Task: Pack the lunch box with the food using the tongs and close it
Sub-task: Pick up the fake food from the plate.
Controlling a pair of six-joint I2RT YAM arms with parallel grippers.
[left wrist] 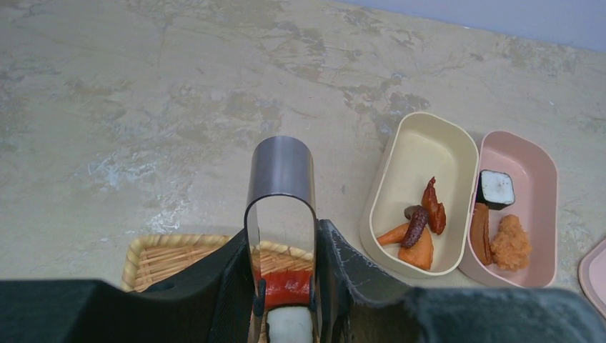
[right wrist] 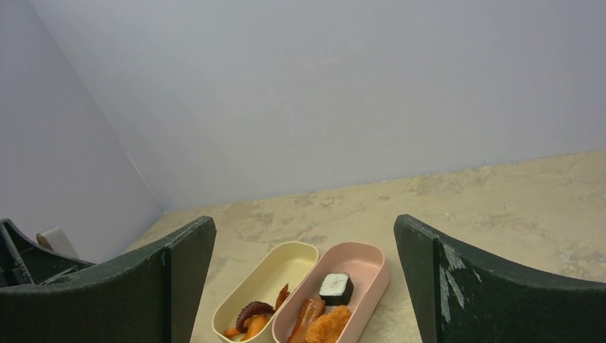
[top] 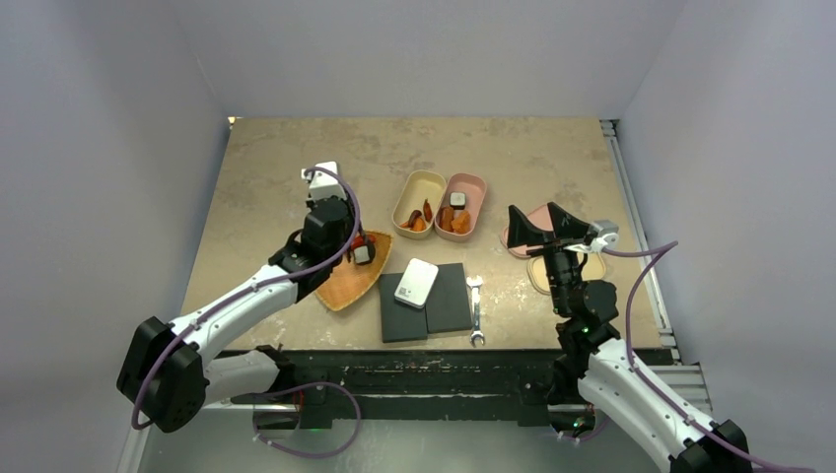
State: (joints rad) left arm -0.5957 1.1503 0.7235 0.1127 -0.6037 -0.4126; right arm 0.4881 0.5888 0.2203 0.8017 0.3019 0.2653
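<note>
Packing in progress – lunch box part-filled, lids off. The left end effector (left wrist: pixel 284 236) is narrowly open around the slim dark metal tongs (left wrist: pixel 281 168), whose polished bend is standing up between the fingers. The tong arms are pointing down at a red food piece (left wrist: pixel 287 286) and a white one (left wrist: pixel 289 325) over the shallow woven straw tray (left wrist: pixel 154 257). Whether the tips are pinching either piece cannot be told.

The two oval tubs are sitting side by side, touching, on the mottled beige bench (top: pixel 296 168).
- **Cream plastic tub** (left wrist: pixel 421 150): it is holding orange wedges (left wrist: pixel 418 254), a dark curled tentacle-like piece (left wrist: pixel 416 225) and a red strip (left wrist: pixel 433 207).
- **Pink plastic tub** (left wrist: pixel 532 164): it is holding a black-and-white roll (left wrist: pixel 495 188), a brown sausage-like piece (left wrist: pixel 480 232) and an orange crumbed piece (left wrist: pixel 510 243).

The right end effector (right wrist: pixel 304 229) is hanging wide open and holding nothing, above the flat pink lid (top: pixel 511 242) and the flat cream lid (top: pixel 539 279), which are lying well apart from the tubs.

Judged progress is past halfway – the tray pieces are awaiting transfer, and the closing is not yet begun.
</note>
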